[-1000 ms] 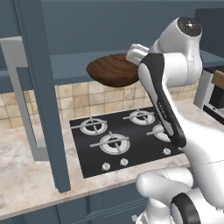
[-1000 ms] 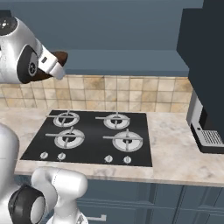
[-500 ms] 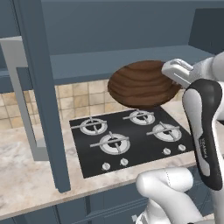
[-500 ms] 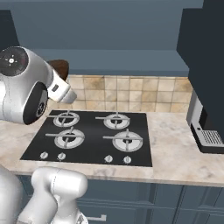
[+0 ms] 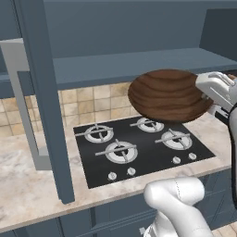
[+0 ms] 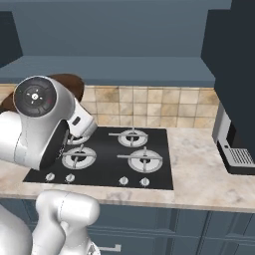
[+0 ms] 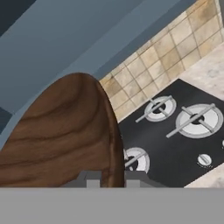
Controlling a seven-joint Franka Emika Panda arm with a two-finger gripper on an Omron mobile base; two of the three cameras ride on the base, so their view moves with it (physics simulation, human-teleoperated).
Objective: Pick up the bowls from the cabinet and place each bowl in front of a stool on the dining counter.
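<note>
The dark brown wooden bowl [image 5: 167, 95] with grain rings hangs tilted in the air over the back of the hob, just below and in front of the cabinet shelf [image 5: 139, 62]. My gripper [image 5: 202, 89] is shut on its right rim. In the hand view the rim of the bowl [image 7: 65, 131] runs between the two fingertips of the gripper [image 7: 113, 177]. In the right base view a piece of the bowl [image 6: 72, 82] peeks out behind my arm. The stool and the dining counter are out of view.
A black gas hob [image 5: 139, 146] sits in the beige counter [image 5: 28, 194] under the bowl. A blue-grey cabinet door [image 5: 46, 102] stands open at the left. A coffee machine [image 6: 234, 147] stands on the counter at the right, under a dark tall unit [image 6: 231, 60].
The arm has swung to the right in the left base view, carrying the wooden bowl away from the shelf and closer to the camera. The grip stays shut on it.
</note>
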